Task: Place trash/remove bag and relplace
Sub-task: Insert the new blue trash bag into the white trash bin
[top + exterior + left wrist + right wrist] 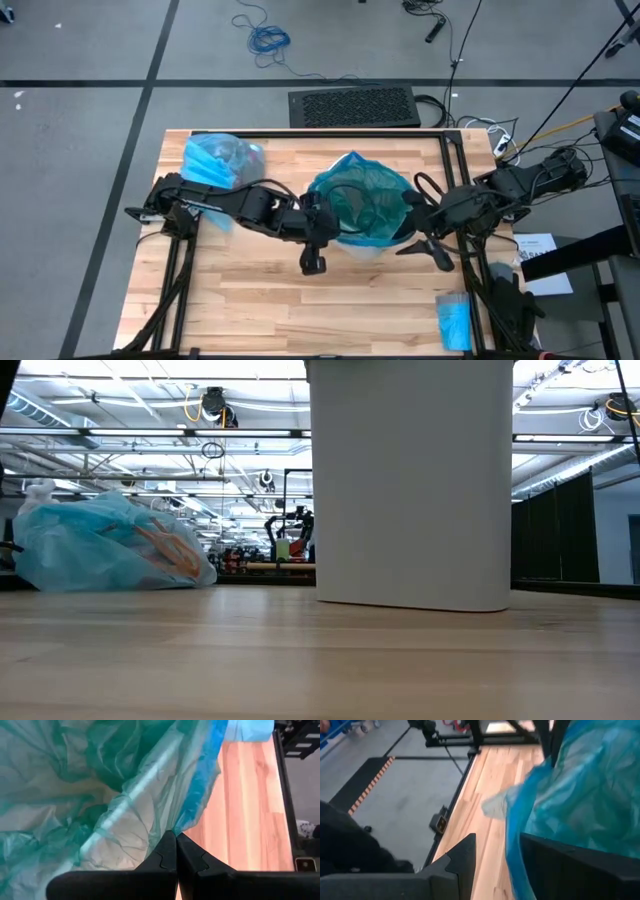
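A white bin (410, 480) stands mid-table, lined with a teal-green plastic bag (362, 205) whose blue edge is draped over the rim. My left gripper (176, 837) is shut at the bin's left rim (328, 215), on that blue edge. My right gripper (495, 860) is open at the bin's right rim (412, 212), with the blue edge hanging between its fingers. The light sky-blue bag (215, 160) lies filled and bunched on the table's far left. Something orange-red (165, 550) shows through its wall; the rest of the trash is hidden. My left gripper pinches the teal-green bag's blue edge (181, 822) at the tips of its two shut fingers, coming from the table's left and slanting down. The film runs from the tips up over the bin's rim. One layer or several, I cannot tell. My right gripper is open around the blue edge (514, 855). The film lies against the inner side of one finger (555, 865). The other finger (462, 857) stands clear of it.
A small bright-blue roll (453, 320) lies at the table's near right corner. Black frame rails run along the table's left, right and far edges. Bare wood lies in front of the bin. A dark mat (352, 105) is on the floor behind the table.
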### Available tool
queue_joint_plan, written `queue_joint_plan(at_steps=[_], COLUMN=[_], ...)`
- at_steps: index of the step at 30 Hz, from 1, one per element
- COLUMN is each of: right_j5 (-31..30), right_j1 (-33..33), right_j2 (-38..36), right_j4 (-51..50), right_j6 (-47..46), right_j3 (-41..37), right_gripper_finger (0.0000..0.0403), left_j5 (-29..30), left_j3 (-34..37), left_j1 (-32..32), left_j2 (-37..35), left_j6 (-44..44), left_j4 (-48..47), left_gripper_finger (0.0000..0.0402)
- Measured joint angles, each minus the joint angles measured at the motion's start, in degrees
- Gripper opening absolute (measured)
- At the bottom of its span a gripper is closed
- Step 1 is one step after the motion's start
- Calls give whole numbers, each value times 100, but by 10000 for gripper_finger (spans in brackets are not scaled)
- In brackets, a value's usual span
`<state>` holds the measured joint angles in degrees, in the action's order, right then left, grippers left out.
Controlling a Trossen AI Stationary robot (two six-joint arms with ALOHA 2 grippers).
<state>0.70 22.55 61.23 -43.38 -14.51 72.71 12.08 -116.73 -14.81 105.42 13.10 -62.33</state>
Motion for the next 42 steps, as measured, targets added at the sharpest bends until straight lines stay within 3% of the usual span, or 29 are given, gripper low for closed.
queue_joint_plan(at_steps=[11,20,42], right_j5=[-67,-58,209], right_j1=[-109,-118,-173], right_j2=[174,285,764], right_j4=[10,67,-224], right_j6=[-114,-80,-28], right_j3=[4,4,4], right_gripper_finger=[127,8,0], left_j5=[11,57,-82], left_j3=[0,-2,-2], left_j1=[30,14,-22], left_j2=[-26,-228,-445], left_j6=[11,71,165], left_j4=[-398,-185,-90], left_gripper_finger=[0,0,0])
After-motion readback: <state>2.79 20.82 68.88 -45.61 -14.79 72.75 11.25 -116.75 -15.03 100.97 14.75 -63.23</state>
